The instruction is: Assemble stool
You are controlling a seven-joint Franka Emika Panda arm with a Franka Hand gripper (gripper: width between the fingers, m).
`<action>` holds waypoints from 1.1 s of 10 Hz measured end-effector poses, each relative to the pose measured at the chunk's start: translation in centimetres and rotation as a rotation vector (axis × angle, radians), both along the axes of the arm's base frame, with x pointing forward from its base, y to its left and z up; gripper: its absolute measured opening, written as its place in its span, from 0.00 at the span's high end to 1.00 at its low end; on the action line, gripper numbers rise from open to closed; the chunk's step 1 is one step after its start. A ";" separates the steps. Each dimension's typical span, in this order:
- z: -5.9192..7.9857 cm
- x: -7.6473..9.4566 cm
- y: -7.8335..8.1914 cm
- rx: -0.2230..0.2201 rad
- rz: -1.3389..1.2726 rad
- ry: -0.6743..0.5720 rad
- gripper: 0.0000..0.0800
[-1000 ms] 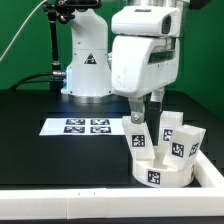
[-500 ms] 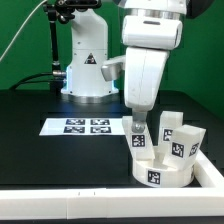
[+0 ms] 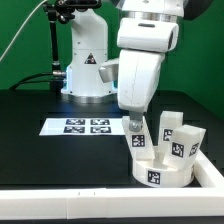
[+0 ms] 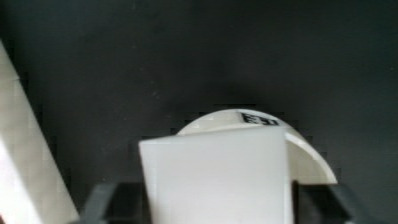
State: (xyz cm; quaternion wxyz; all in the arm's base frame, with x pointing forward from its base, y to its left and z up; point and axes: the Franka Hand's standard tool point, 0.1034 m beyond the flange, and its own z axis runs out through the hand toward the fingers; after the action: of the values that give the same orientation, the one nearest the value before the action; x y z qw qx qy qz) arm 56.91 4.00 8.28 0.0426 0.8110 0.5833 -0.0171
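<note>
The tool [image 3: 135, 124] is clenched on a leg [image 3: 137, 133] leaning outward on the seat [image 3: 160, 164], which sits in the counter's [image 3: 40, 150] corner against the border rails [image 3: 205, 165], with two more legs [image 3: 180, 140] beside it. To seat this leg well, I would keep it in line with its socket and twist gently, watching that the seat does not slide.

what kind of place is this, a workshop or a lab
Most likely a robotics lab test bench: a black table with a fixed marker board, tag-covered white stool parts such as the round seat, and a green backdrop behind the arm.
</note>
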 end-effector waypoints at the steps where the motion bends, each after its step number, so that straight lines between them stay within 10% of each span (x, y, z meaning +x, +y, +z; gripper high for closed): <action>1: 0.0 0.0 0.0 0.004 -0.074 -0.006 0.58; 11: 0.0 -0.1 0.2 0.037 -1.054 -0.075 0.58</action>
State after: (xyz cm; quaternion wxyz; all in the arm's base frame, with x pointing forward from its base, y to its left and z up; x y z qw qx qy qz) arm 56.77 4.24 8.24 0.0349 0.9949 0.0949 0.0029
